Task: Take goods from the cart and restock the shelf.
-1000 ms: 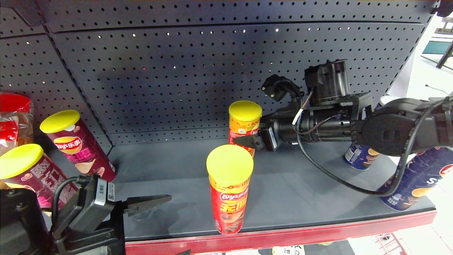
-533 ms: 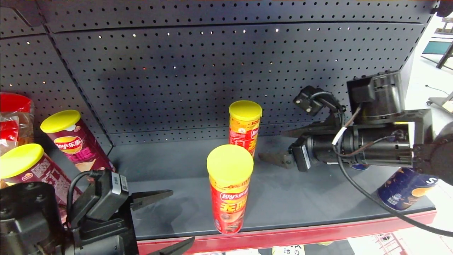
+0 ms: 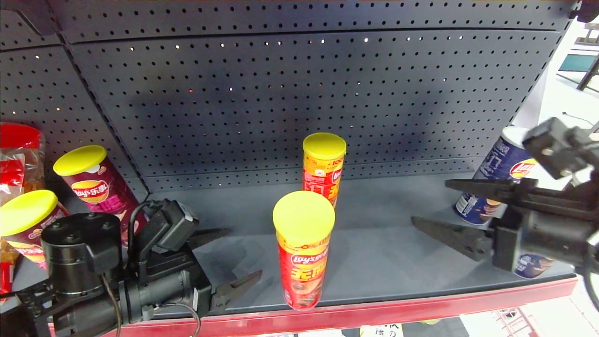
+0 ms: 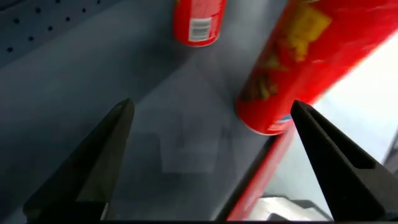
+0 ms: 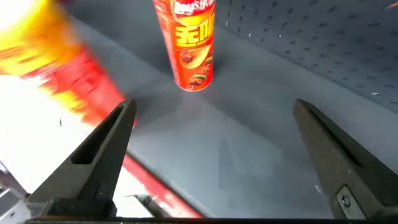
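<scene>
Two red chip cans with yellow lids stand upright on the dark shelf (image 3: 383,243). The front can (image 3: 304,248) is near the red shelf edge, the back can (image 3: 323,168) near the pegboard. My left gripper (image 3: 236,256) is open, low at the shelf front, just left of the front can and apart from it. In the left wrist view the left gripper (image 4: 212,106) has the front can (image 4: 311,56) beside one finger and the back can (image 4: 199,22) farther off. My right gripper (image 3: 433,203) is open and holds nothing, well right of both cans. Beyond the right gripper (image 5: 214,102) stands the back can (image 5: 189,43).
Maroon cans with yellow lids (image 3: 91,187) (image 3: 28,224) and red packets (image 3: 16,154) crowd the left bay. Blue cans (image 3: 493,173) (image 3: 533,264) stand at the shelf's right end, close behind my right gripper. A pegboard wall (image 3: 281,103) backs the shelf; a red lip (image 3: 398,309) runs along its front.
My right gripper drew away from the back can to the right, staying open. My left arm sank a little and moved toward the front can.
</scene>
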`<state>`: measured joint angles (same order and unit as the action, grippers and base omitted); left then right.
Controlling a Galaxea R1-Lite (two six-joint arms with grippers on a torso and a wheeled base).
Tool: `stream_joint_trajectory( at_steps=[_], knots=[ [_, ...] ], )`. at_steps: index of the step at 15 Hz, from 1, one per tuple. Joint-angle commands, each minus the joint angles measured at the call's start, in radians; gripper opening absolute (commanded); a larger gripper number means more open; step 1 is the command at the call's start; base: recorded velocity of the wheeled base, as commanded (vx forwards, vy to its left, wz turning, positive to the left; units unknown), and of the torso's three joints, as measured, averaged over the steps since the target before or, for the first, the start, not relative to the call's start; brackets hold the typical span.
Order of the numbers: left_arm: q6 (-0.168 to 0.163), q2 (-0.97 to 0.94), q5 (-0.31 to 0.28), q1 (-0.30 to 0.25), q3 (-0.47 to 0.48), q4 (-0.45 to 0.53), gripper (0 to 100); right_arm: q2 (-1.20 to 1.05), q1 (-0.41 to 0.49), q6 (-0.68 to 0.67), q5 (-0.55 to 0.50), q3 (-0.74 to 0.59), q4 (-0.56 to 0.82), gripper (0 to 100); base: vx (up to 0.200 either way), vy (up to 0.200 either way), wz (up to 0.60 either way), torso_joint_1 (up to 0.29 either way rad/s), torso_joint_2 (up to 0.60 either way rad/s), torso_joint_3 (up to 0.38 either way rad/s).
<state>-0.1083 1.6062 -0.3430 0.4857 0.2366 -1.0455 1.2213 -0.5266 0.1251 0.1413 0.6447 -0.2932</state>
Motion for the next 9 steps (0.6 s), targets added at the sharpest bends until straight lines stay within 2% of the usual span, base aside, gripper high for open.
stream_joint_trajectory(
  at_steps=[1, 3, 6, 9],
  knots=[
    [-0.007, 0.049, -0.001, -0.003, 0.004, -0.001, 100, -0.319, 0.0, 0.004, -0.003, -0.161, -0.003, 100, 0.0, 0.0, 0.0, 0.0, 0.0, 0.0],
    [-0.008, 0.061, -0.001, -0.001, 0.006, -0.001, 100, -0.424, 0.008, 0.004, -0.015, -0.214, 0.002, 100, 0.0, 0.0, 0.0, 0.0, 0.0, 0.0],
    [-0.048, 0.095, -0.001, 0.001, 0.004, -0.001, 100, -0.537, 0.117, -0.015, -0.04, -0.269, 0.002, 100, 0.0, 0.0, 0.0, 0.0, 0.0, 0.0],
    [-0.057, 0.13, -0.001, 0.016, 0.006, -0.001, 100, -0.559, 0.191, -0.053, -0.043, -0.264, 0.0, 100, 0.0, 0.0, 0.0, 0.0, 0.0, 0.0]
  ],
)
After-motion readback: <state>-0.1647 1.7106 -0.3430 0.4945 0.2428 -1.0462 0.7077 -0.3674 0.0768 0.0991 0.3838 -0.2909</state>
